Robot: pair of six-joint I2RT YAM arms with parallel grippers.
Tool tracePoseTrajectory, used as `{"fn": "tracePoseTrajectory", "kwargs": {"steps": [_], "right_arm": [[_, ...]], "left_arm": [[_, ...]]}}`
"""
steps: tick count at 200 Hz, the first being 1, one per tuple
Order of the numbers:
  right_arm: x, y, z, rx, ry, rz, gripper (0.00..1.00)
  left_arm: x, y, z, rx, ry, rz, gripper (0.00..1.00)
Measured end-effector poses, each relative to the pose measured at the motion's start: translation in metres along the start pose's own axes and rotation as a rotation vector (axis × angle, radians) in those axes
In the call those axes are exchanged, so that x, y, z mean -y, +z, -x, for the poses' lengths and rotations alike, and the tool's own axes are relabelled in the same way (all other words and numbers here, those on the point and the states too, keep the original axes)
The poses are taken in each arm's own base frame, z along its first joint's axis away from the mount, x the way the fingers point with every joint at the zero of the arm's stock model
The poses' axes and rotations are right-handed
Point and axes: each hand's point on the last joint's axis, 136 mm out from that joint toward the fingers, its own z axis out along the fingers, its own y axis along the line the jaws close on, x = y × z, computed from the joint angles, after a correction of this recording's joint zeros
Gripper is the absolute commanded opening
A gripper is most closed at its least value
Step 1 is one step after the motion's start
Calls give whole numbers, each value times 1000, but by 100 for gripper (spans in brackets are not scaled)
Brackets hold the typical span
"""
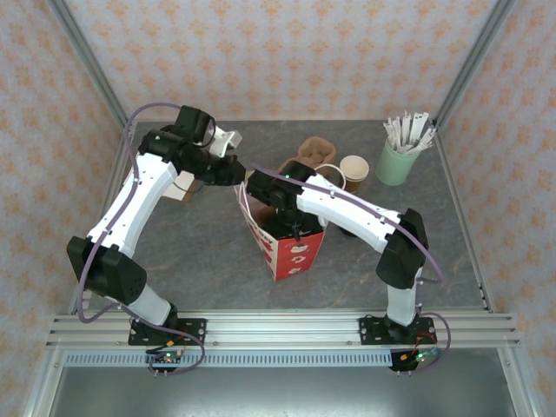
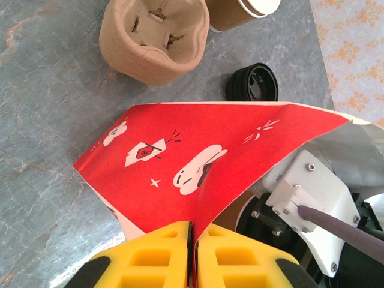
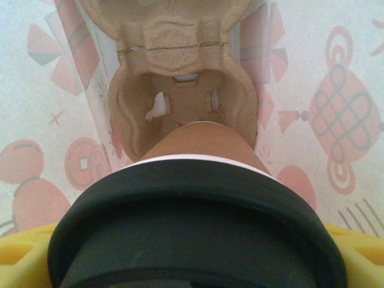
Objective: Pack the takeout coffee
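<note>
**Coffee held inside the bag**

The right arm bends down at the centre of the top view, its right gripper (image 3: 192,255) clamped on the takeout coffee (image 3: 201,147) just above a pulp carrier (image 3: 180,96) inside the red bag (image 1: 294,254); the left arm reaches in from the left, with the left gripper (image 2: 192,240) pinched tight on the bag's rim.

Left claw (image 1: 233,172) sits just beside the red bag (image 1: 295,252).

This looks like a robot test booth in a lab: aluminium frame posts (image 1: 87,65), patterned wall panels (image 1: 287,52) (like wallpaper), a grey marbled table (image 1: 208,252), a metal mounting rail (image 1: 287,328).
</note>
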Motion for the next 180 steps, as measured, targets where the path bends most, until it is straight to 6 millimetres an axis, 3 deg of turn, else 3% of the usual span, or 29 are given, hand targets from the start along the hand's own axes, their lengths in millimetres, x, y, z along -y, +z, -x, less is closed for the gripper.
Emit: {"fn": "tracePoseTrajectory", "kwargs": {"steps": [109, 180], "right_arm": [[-8, 23, -3, -42, -8, 49, 86], [-15, 39, 5, -53, -18, 56, 86]], "left_arm": [[-3, 2, -2, -6, -3, 14, 12], [-4, 2, -2, -5, -4, 19, 12]]}}
